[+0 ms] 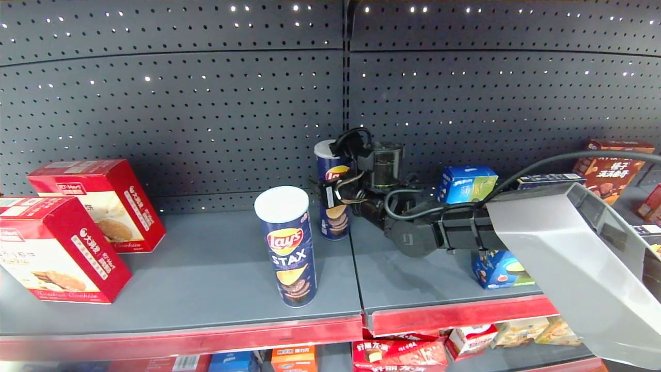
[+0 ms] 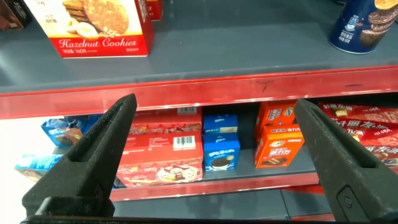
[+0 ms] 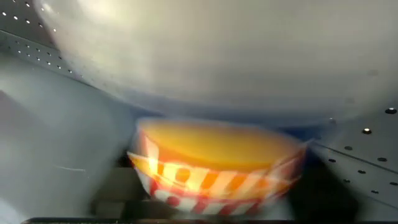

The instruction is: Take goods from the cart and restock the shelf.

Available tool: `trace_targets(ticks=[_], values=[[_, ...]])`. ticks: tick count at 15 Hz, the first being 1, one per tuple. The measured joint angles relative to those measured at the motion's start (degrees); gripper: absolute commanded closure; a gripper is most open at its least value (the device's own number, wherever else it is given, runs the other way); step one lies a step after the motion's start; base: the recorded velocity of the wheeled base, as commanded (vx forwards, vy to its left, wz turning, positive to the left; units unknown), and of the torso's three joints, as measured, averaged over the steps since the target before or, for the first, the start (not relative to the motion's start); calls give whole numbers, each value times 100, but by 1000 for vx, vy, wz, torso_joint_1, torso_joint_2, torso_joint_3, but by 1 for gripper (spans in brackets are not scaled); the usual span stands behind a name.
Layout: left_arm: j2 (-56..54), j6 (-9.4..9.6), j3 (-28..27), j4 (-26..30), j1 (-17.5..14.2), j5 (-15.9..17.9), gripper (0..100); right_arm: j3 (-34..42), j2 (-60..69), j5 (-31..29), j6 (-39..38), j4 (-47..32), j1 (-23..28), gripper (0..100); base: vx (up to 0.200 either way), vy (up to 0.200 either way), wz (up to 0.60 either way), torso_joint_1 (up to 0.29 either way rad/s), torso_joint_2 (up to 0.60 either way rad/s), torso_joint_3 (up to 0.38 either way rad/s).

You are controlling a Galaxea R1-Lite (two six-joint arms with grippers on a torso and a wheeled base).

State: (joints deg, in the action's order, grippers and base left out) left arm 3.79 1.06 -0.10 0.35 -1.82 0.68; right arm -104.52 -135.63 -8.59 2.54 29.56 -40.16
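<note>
A blue chips can with a white lid stands upright at the back of the grey shelf, near the centre seam. My right gripper is opening around its middle, the arm coming in from the right. In the right wrist view the same can sits very close, showing its white lid and yellow logo. A second, identical chips can stands free nearer the shelf's front edge, to the left of the first one. My left gripper is open and holds nothing, level with the shelf's red front rail.
Two red cookie boxes stand on the shelf's left. Blue boxes sit beside and under my right arm, and a dark red box at far right. The pegboard wall closes the back. Packed boxes fill the lower shelf.
</note>
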Motion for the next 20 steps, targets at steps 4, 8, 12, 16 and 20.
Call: trace_targets(ticks=[4, 8, 12, 16, 20], values=[[0, -2, 0, 0, 0, 2, 0, 127, 24, -40, 17, -6, -13, 0, 0, 0, 0, 0, 0, 0], [0, -2, 0, 0, -2, 2, 0, 942, 401, -79, 39, -6, -22, 0, 0, 0, 0, 0, 0, 0], [0, 0, 0, 0, 0, 0, 0, 2128, 1215, -139, 79, 177, -37, 0, 0, 0, 0, 0, 0, 0], [0, 0, 0, -2, -2, 0, 0, 2778, 1749, -317, 77, 334, -154, 0, 0, 0, 0, 0, 0, 0], [0, 0, 0, -2, 0, 2, 0, 3110, 2009, -653, 77, 328, -210, 0, 0, 0, 0, 0, 0, 0]])
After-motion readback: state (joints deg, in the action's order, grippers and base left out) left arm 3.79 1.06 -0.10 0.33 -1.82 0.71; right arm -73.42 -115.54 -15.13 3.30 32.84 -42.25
